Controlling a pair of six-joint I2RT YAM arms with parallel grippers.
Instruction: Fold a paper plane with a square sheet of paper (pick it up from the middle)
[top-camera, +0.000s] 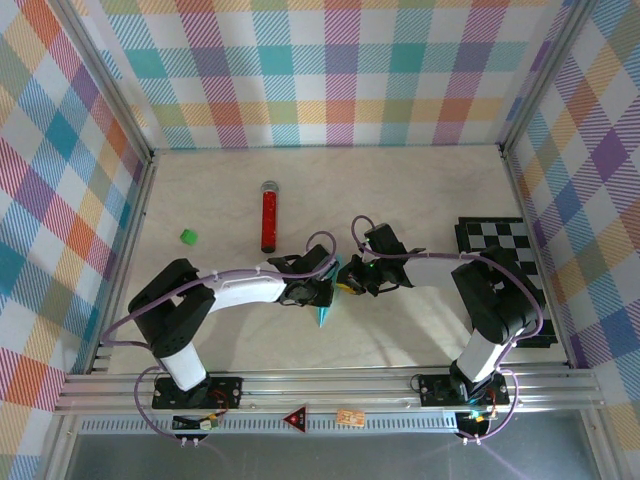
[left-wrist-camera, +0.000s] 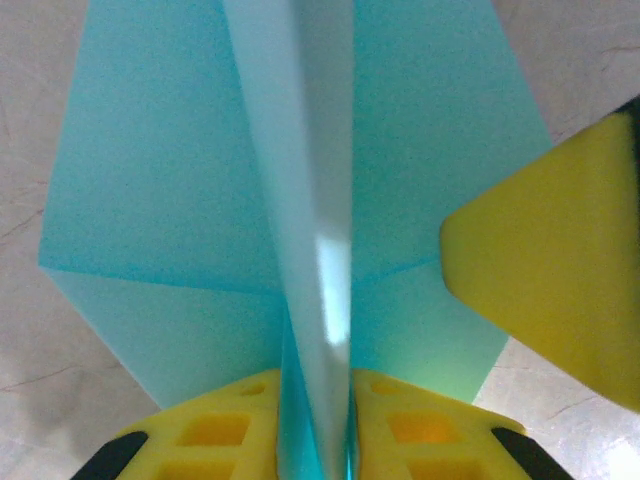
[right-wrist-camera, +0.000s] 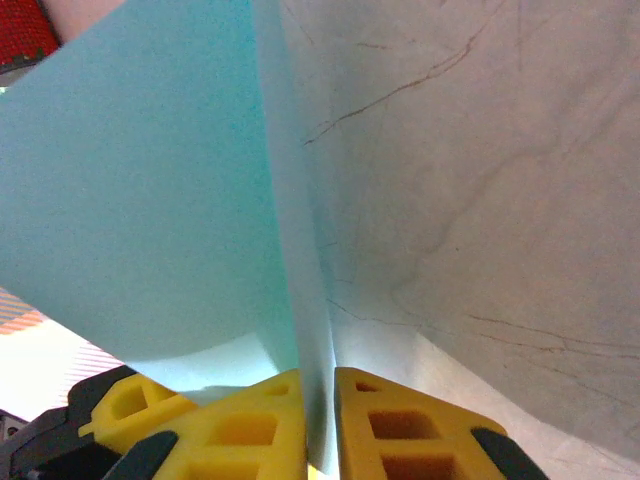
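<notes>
The light cyan paper (top-camera: 323, 318) is folded into a paper plane shape with a raised middle ridge and flat wings, and its point sticks out toward the near edge. In the left wrist view the paper plane (left-wrist-camera: 150, 200) spreads over the table, and my left gripper (left-wrist-camera: 318, 388) is shut on its upright ridge. A yellow finger of the right gripper (left-wrist-camera: 560, 270) shows at the wing's right edge. In the right wrist view my right gripper (right-wrist-camera: 318, 380) is nearly shut at the outer wing edge of the paper plane (right-wrist-camera: 150, 200). Both grippers, left (top-camera: 318, 290) and right (top-camera: 352, 275), meet at the table's middle.
A red glittery tube (top-camera: 268, 217) lies behind the grippers, with a small green cube (top-camera: 187, 236) to its left. The black-and-white checkered board (top-camera: 500, 240) lies at the right, partly under the right arm. Plaid walls enclose the table on three sides.
</notes>
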